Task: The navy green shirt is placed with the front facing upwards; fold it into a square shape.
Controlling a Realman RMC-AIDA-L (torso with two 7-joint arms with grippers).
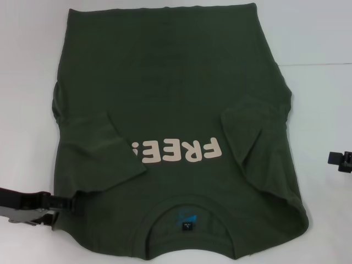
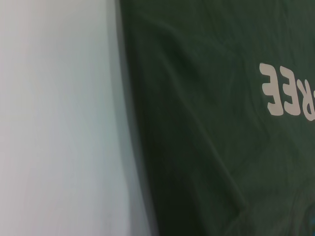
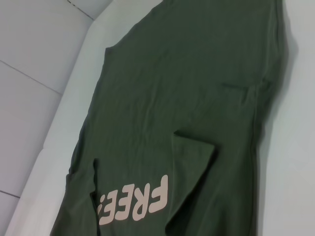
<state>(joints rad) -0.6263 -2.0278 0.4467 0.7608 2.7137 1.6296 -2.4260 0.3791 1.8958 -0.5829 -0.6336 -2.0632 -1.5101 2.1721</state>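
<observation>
A: Where does the dark olive-green short-sleeved cotton shirt (image 1: 176, 110) lie?

B: Flat on the white table (image 1: 27, 66), front up, filling most of the head view. Its round collar (image 1: 187, 206) sits at six o'clock, nearest the robot, and the hem runs along twelve o'clock.

A: And the print?

B: The cream "FREE!" lettering (image 1: 179, 151) reads upside down from the robot's side, just past the collar. A small blue inner label (image 1: 186, 218) shows inside the neck opening.

A: The sleeves?

B: Both are folded in over the chest. The left sleeve (image 1: 104, 151) lies as a flap at about nine o'clock of the lettering, its edge covering the end of the print. The right sleeve (image 1: 247, 129) lies at about three o'clock, just beside the letter F.

A: What about the arms?

B: The left gripper (image 1: 69, 203) is at eight o'clock, low on the table, its dark tip touching the shirt's shoulder corner beside the collar. I cannot tell whether its jaws are spread or closed on the cloth; the left wrist view shows only the shirt's edge and lettering against the table.

A: The right one?

B: The right gripper (image 1: 341, 159) is at three o'clock, at the frame's edge, well apart from the shirt. Only a dark part shows, so I cannot tell how its jaws stand either.
</observation>
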